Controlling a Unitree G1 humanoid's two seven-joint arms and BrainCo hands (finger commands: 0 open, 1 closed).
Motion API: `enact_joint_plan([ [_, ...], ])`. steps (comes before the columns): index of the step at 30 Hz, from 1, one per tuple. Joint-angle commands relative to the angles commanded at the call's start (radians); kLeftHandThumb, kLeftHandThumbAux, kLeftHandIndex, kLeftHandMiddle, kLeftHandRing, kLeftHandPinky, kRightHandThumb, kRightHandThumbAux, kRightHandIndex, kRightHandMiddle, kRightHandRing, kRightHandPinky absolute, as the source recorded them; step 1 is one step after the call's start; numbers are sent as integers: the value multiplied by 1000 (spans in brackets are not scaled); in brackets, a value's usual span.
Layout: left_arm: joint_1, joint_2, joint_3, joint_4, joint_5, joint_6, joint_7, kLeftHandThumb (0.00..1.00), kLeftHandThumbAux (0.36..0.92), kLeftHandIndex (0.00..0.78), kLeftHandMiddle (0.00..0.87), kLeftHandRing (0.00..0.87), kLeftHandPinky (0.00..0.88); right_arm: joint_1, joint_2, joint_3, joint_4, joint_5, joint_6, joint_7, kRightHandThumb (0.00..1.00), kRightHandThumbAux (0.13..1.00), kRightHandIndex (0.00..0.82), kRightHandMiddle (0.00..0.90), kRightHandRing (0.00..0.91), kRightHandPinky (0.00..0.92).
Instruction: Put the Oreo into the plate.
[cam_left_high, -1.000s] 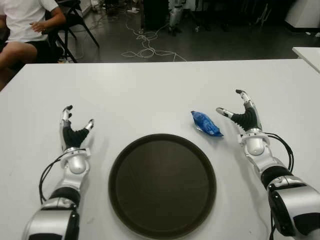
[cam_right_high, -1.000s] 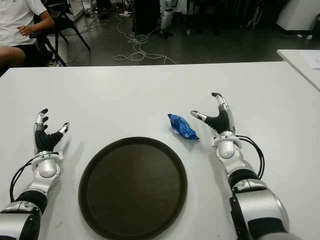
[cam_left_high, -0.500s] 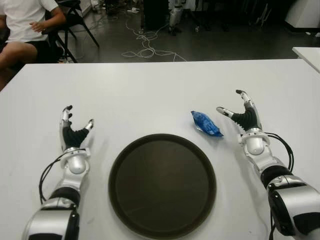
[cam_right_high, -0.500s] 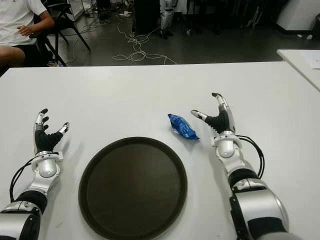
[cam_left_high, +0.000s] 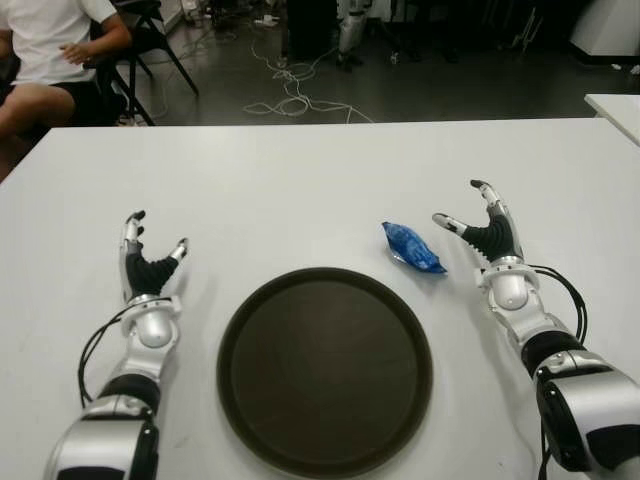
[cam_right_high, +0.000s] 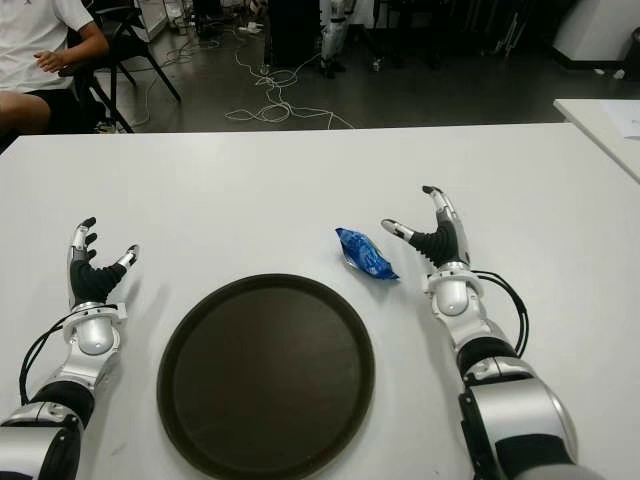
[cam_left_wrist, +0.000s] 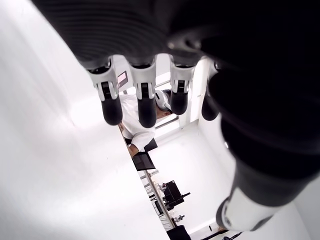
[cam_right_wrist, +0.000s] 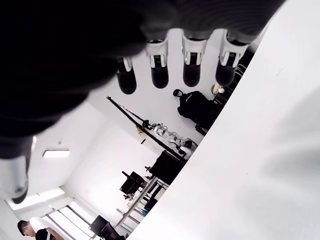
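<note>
Cables are snaking across the dark floor behind a big white table (cam_left_high: 300, 170), and a person (cam_left_high: 50, 50) is sitting on a chair off in the far left corner, so it's looking like a lab setup. Dead centre near the robot's edge, a round dark plate (cam_left_high: 325, 370) is sitting empty, probably parked there so either arm can reach it. Just past its far-right rim, a blue Oreo packet (cam_left_high: 412, 248) is lying flat on the table, not on the plate yet. Right beside it on its right, the right robot hand (cam_left_high: 478, 225) is showing with fingers spread wide and holding nothing, thumb pointing toward the packet but not touching it. I'm guessing it's lining up for the grab. Over left of the plate, the left robot hand (cam_left_high: 145, 262) is showing equally open and empty.
</note>
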Motion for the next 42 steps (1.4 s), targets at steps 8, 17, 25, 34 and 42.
enact_joint_plan([
  [8, 0, 0, -1, -1, 1, -1, 0, 210, 792, 116, 73, 78, 95, 0, 1, -14, 2, 20, -2, 38, 0, 503, 0, 14, 4, 9],
  [17, -1, 0, -2, 2, 3, 1, 3, 203, 790, 119, 75, 77, 99, 0, -1, -15, 2, 14, 2, 39, 0, 502, 0, 16, 6, 4],
  [25, 0, -1, -1, 2, 0, -5, -1, 226, 784, 116, 85, 90, 110, 1, -5, -1, 1, -8, 0, 19, 0, 504, 0, 22, 23, 20],
  [34, 1, 1, 2, 4, -1, -8, 1, 229, 785, 126, 91, 96, 120, 4, -3, 13, -2, -16, -15, 19, 0, 464, 0, 10, 15, 17],
  [42, 3, 8, -10, 1, 21, 3, 23, 181, 794, 114, 107, 108, 111, 17, 6, 34, -23, -21, -57, 40, 0, 491, 0, 0, 0, 9],
])
